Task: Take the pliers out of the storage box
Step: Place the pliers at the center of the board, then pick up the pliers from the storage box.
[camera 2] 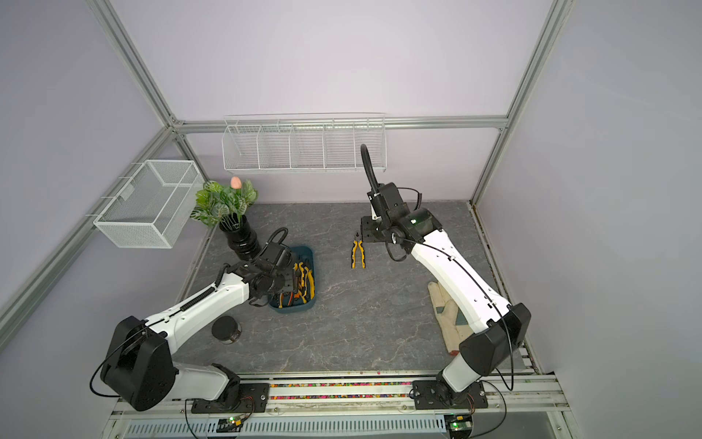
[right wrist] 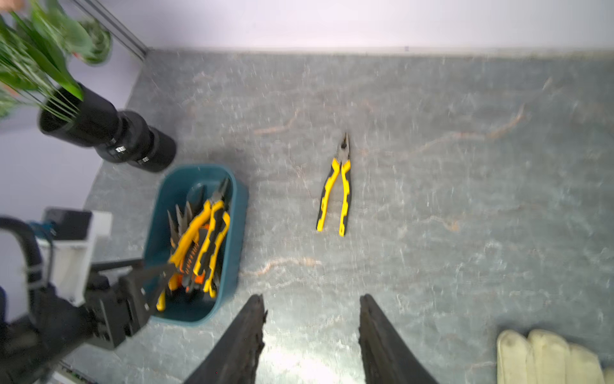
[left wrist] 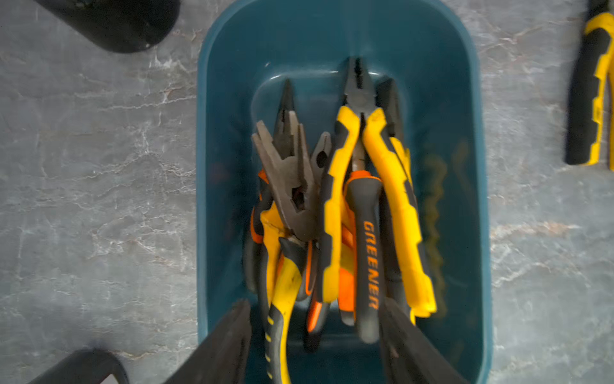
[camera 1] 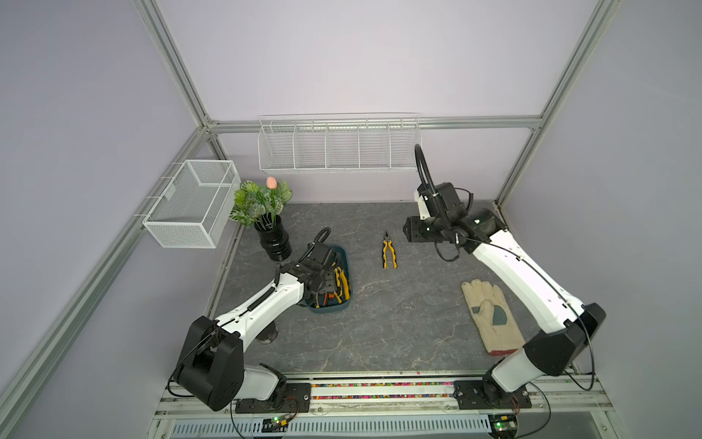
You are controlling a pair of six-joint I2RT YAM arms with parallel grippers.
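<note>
Storage box [left wrist: 458, 83]: on the tabletop [camera 1: 399, 323], holding a tangled pliers pile [left wrist: 342, 206]; loose pliers [right wrist: 335, 189] lie outside, well apart.
Left gripper [left wrist: 315, 301]: fingers spread, straddling several handles.
Right gripper [right wrist: 312, 296]: fingers spread above bare tabletop, holding nothing.
Risk: closing likely catches two handles from different pliers; interlocked tools could lift together, slip, or drag the light box.

- Dark teal storage box [left wrist: 465, 99], low-walled, round-cornered, standing upright.
- Heap of pliers [left wrist: 332, 216] inside it, yellow-black and orange-black handles overlapping, dark noses pointing one way.
- One yellow-black pair [right wrist: 341, 163] lying flat outside, well apart, handles slightly spread.
</note>
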